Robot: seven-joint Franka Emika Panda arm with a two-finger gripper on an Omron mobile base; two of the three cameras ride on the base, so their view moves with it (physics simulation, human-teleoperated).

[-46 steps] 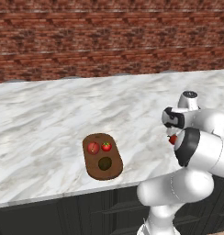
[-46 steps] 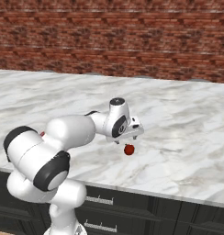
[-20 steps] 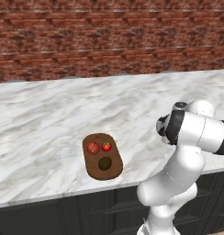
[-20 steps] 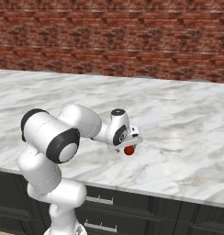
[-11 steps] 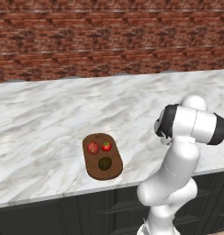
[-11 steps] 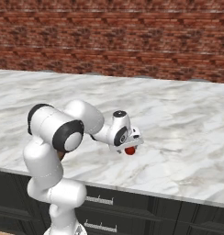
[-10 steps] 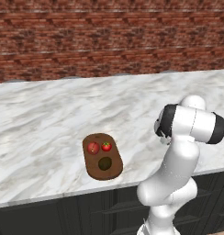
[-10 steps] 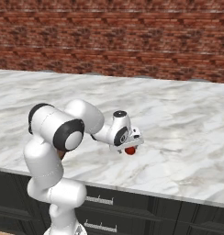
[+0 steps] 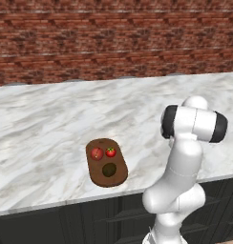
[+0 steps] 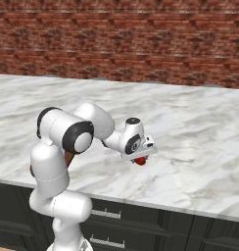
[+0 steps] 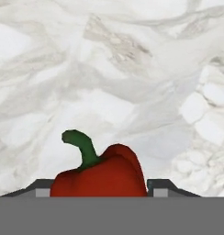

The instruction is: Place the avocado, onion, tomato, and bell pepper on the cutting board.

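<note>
The pincer (image 10: 139, 160) hangs low over the marble counter (image 10: 200, 147), with the pepper (image 11: 99, 176) lodged between its fingers (image 11: 42, 190), one dark tip on each flank; it appears clamped on the fruit, though the contact itself sits at the frame edge. The green stem (image 11: 81, 147) curls up and away from the pincer. Judged by look, the pepper is light, glossy and hollow: firm-walled but liable to slip or dent, so a moderate squeeze across its broad lumpy shoulders, clear of the stem, suits it best. Well away from the pincer, beyond the arm, lies the board (image 9: 106, 162), carrying the onion (image 9: 97, 153), tomato (image 9: 111, 152) and avocado (image 9: 109, 169). Bare board remains beside the avocado.
</note>
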